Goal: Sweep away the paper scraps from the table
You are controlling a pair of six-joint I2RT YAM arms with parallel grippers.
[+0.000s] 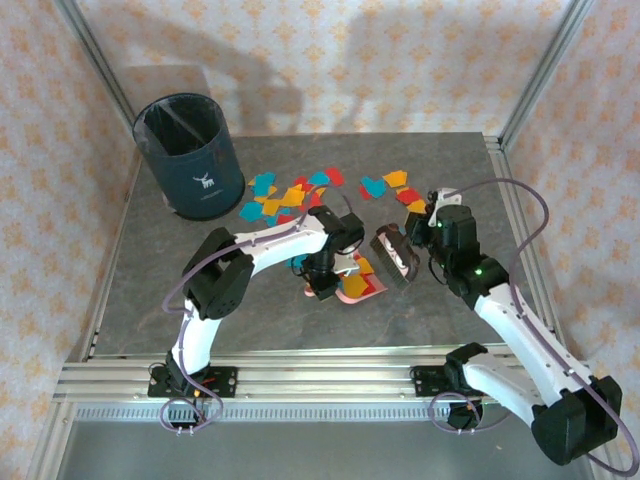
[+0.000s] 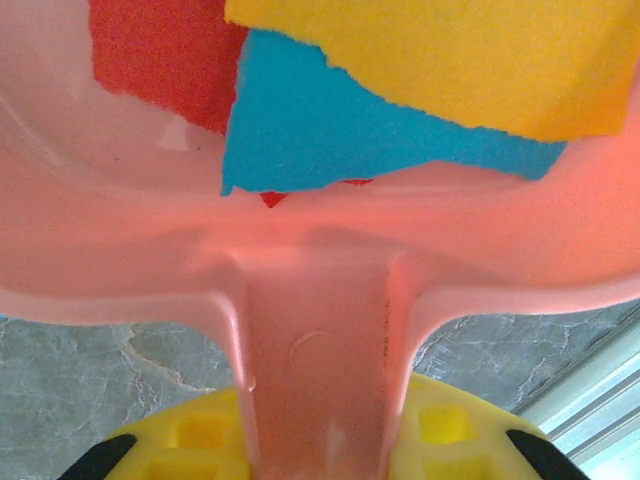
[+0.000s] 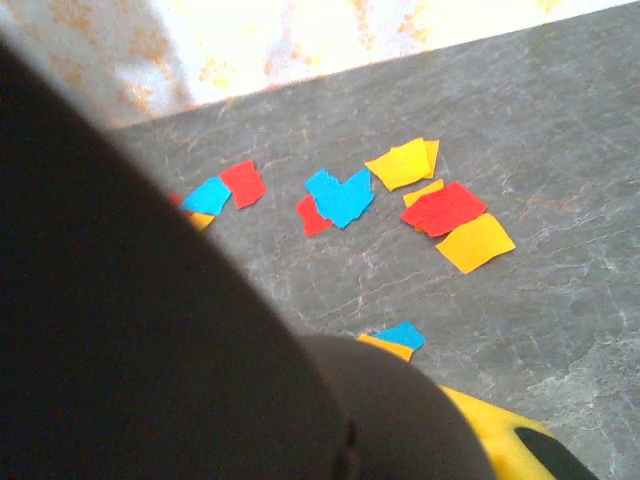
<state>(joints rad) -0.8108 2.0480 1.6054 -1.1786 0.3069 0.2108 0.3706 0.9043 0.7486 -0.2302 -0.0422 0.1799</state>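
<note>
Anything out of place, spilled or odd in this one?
Only the expected mess: paper scraps lie scattered over the far table beside the upright bin. Some already sit in the pink dustpan gripped by the left gripper. Nothing looks damaged or tipped.

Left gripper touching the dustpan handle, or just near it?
Touching. The left wrist view shows the pink dustpan handle running down between the yellow fingers of the left gripper, flush against both with no gap.

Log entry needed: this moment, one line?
left end effector: gripping pink plastic dustpan | right end effector: gripping dark brush | coloured paper scraps: many unswept
</note>
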